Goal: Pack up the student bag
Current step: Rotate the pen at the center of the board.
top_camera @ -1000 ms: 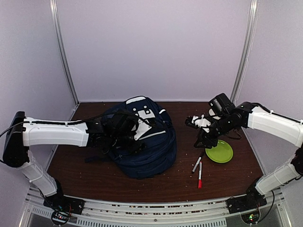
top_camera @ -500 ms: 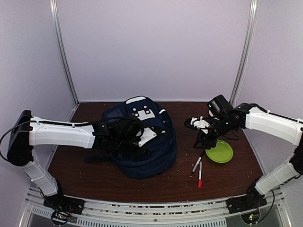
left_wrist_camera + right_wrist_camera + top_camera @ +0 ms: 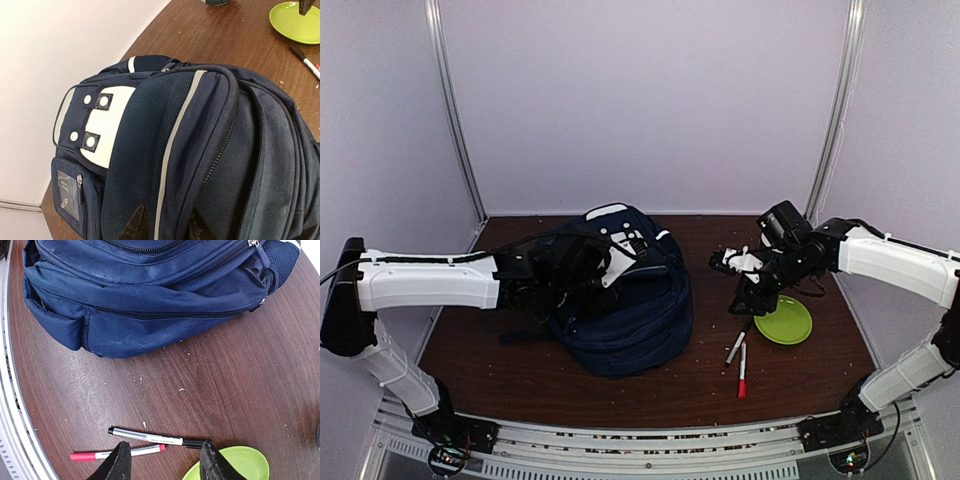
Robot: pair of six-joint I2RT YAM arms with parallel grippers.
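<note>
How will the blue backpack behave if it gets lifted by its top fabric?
The backpack is soft cloth slumped on the table, so it will probably sag and fold rather than rise as one piece. Being bulky, it likely drags rather than slides if pushed.

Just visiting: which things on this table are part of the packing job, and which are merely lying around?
Part of the job: large soft navy-blue fabric backpack with a white stripe; probably for packing, the white pen with black ends and the white pen with a red cap.
Just lying about, it seems: round lime-green plate; scattered pale crumbs.
</note>
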